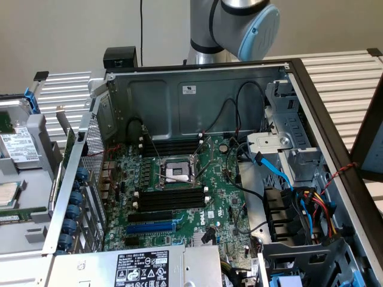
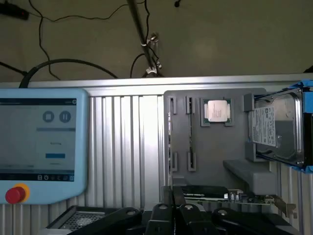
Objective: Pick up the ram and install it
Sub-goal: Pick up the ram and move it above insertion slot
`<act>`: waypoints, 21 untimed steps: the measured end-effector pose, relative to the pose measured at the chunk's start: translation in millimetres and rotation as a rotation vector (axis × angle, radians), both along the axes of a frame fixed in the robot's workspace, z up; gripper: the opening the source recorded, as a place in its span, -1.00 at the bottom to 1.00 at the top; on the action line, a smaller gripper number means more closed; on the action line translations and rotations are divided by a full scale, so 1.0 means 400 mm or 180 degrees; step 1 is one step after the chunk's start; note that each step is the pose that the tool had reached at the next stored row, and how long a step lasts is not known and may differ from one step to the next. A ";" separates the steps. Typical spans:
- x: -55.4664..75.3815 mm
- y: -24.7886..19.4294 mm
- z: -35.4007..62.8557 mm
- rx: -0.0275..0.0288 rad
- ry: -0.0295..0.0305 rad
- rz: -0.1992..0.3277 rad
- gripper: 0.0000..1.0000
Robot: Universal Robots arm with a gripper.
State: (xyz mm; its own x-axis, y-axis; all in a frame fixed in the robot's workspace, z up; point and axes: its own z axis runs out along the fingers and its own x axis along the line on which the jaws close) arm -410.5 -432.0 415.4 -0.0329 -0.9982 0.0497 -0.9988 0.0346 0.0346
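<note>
My gripper (image 2: 174,208) hangs above the grey parts tray (image 2: 215,156), its black fingers (image 2: 161,215) close together with a ram stick between them. A thin green-edged strip (image 2: 169,142), which seems to be another ram seen on edge, stands in the tray's holder clips just ahead of the gripper. The open computer case (image 1: 197,101) shows the motherboard (image 1: 221,197) with long black empty memory slots (image 1: 170,200) on both sides of the processor socket (image 1: 175,170). The arm's grey and blue joint (image 1: 245,21) rises behind the case.
On the tray lie a processor (image 2: 217,111), a hard drive in a blue carrier (image 2: 274,128) and a black expansion card (image 2: 220,193). A teach pendant with a red stop button (image 2: 41,147) stands beside it. Cables (image 1: 305,203) and a blue slot (image 1: 152,227) crowd the case.
</note>
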 end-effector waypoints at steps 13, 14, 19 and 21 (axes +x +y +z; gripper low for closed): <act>0.173 -0.004 0.005 0.0013 0.0038 0.0001 -0.76; 0.181 -0.004 0.005 0.0012 0.0039 0.0001 -0.76; 0.224 -0.007 0.005 0.0013 0.0044 0.0005 -0.76; 0.241 -0.007 0.005 0.0013 0.0046 0.0009 -0.76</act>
